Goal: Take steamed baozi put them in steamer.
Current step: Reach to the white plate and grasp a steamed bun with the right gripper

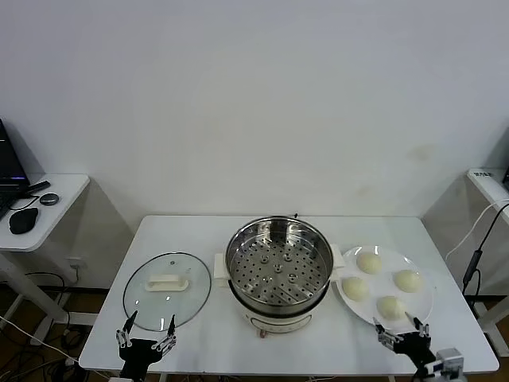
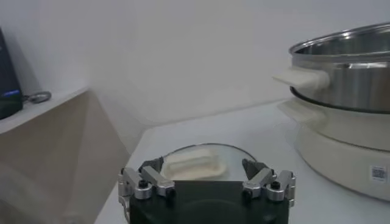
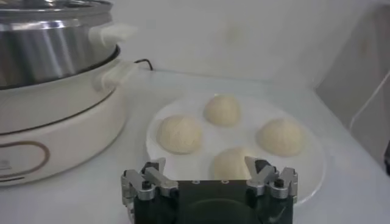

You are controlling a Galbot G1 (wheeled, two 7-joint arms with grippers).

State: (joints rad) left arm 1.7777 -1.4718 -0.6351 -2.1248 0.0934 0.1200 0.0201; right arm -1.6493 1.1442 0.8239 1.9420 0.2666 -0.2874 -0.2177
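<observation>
I see my right claw hovering with its fingers apart and empty at the worktop's near edge. The four steamed baozi sit on a white plate directly beyond it, the nearest bun just ahead. The steamer, its tray empty, stands beyond the claw toward my left. My left claw, also apart, waits by the glass lid, so I judge the right arm nearer.

Readable text: you'll find none.
White sticker on the large round shiny stainless-steel steamer: illegible print.
</observation>
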